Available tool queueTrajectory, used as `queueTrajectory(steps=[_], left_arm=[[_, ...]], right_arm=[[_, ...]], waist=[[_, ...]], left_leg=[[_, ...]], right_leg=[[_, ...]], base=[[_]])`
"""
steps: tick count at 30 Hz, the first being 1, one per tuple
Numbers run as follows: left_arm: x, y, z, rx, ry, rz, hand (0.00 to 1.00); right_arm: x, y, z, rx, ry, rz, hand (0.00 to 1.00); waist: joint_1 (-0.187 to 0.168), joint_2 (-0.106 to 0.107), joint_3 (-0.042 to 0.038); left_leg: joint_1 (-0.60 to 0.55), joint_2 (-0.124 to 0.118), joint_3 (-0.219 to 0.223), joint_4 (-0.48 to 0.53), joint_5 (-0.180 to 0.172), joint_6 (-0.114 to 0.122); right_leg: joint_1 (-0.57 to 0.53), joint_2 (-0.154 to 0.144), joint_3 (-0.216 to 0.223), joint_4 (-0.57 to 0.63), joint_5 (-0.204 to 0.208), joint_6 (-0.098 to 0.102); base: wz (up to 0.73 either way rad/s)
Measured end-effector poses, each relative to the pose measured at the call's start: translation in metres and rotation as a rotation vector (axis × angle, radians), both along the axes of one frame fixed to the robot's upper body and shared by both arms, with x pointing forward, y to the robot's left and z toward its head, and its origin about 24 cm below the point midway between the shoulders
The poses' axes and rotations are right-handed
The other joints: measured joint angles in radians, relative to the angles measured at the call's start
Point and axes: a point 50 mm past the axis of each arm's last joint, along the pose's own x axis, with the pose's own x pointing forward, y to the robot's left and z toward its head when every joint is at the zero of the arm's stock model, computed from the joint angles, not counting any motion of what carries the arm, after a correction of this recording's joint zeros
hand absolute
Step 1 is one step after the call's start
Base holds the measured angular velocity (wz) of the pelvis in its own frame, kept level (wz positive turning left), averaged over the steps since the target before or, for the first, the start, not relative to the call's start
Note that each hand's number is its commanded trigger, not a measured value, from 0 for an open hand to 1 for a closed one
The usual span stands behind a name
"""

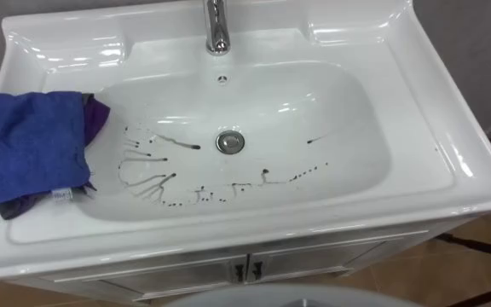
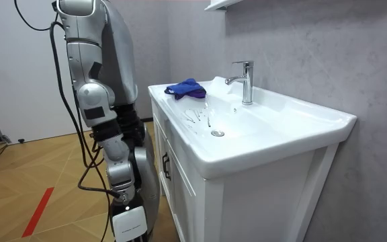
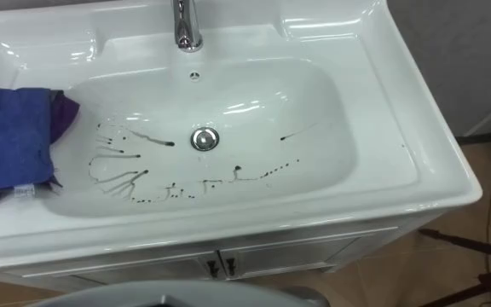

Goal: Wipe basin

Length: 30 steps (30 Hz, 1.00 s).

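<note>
The white basin [image 1: 331,94] has dark streaks and drips [image 1: 147,175] across its bowl, mostly on the left and along the near side, around the metal drain [image 1: 230,141]. A crumpled blue cloth [image 1: 32,145] lies on the basin's left rim, with a purple edge showing under it and one side hanging a little into the bowl. In the room view I stand at the vanity, facing the basin [image 2: 281,111], with the cloth [image 2: 185,88] at its far end. My right hand [image 2: 127,218] hangs low beside my body, away from the basin.
A chrome tap [image 1: 217,26] rises at the back middle of the basin. Below the front rim are white cabinet doors with dark handles [image 1: 247,271]. A grey wall runs behind and to the right, and the floor is wooden [image 2: 32,168].
</note>
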Motion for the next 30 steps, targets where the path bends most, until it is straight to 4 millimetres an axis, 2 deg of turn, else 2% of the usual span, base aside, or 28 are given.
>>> queueTrajectory(steps=[19,30], left_arm=[[0.0,0.0,0.0,0.0,0.001,0.003,0.0],[-0.012,0.001,0.0,0.013,0.022,0.087,0.0]], right_arm=[[0.0,0.0,0.0,-0.001,0.001,-0.001,0.0],[-0.003,0.0,0.0,-0.005,0.02,-0.006,0.0]], waist=[[0.0,-0.001,0.0004],[0.008,-0.004,-0.0006]], left_leg=[[0.001,0.0,-0.002,0.008,0.0,0.0],[0.0,0.0,-0.014,0.009,0.0,0.0]], right_leg=[[0.008,-0.001,0.0,0.003,0.0,0.0],[0.008,-0.003,-0.014,0.0,0.0,0.0]], base=[[0.0],[0.02]])
